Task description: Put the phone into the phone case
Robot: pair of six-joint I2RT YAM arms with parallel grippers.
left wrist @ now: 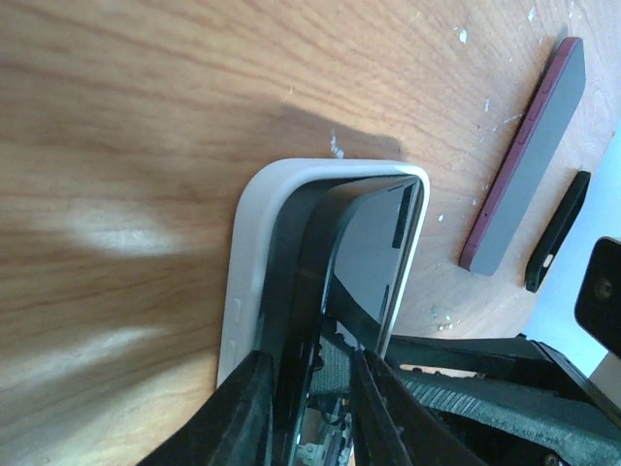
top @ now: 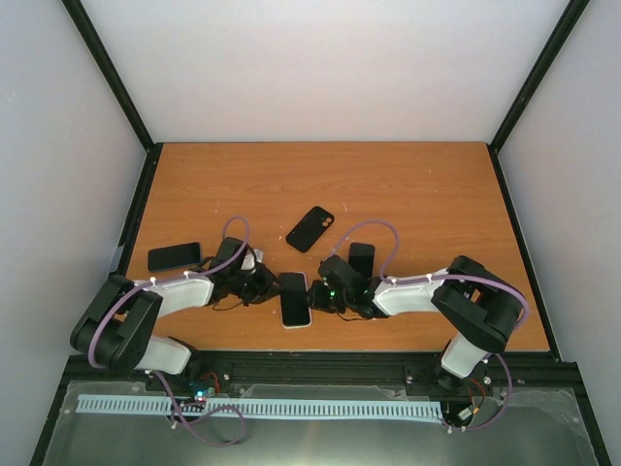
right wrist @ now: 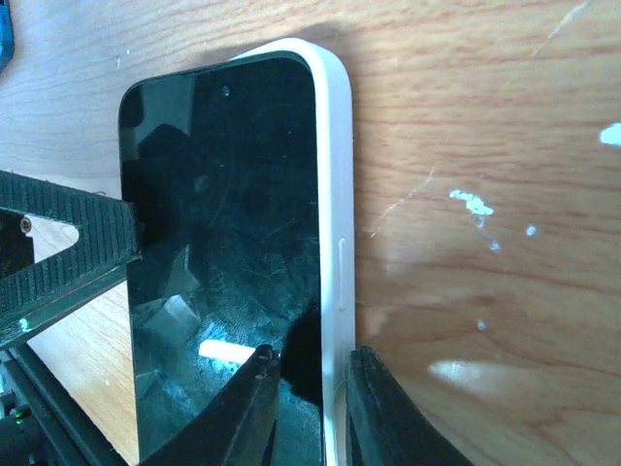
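The black phone [top: 294,294] lies in the white phone case [top: 296,322] at the near middle of the table. In the left wrist view the phone [left wrist: 374,233] sits tilted inside the case [left wrist: 247,262], its near edge raised above the case wall. My left gripper [top: 264,284] [left wrist: 310,408] is partly open across the case's left wall and the phone's edge. My right gripper [top: 322,294] [right wrist: 312,408] is slightly open across the case's right wall [right wrist: 335,194], one finger on the phone's screen [right wrist: 223,243].
A black case [top: 310,228] lies beyond the grippers. A dark phone [top: 174,256] lies at the left. A maroon phone [top: 361,258] [left wrist: 529,155] lies right of centre, with a thin black object [left wrist: 558,233] beside it.
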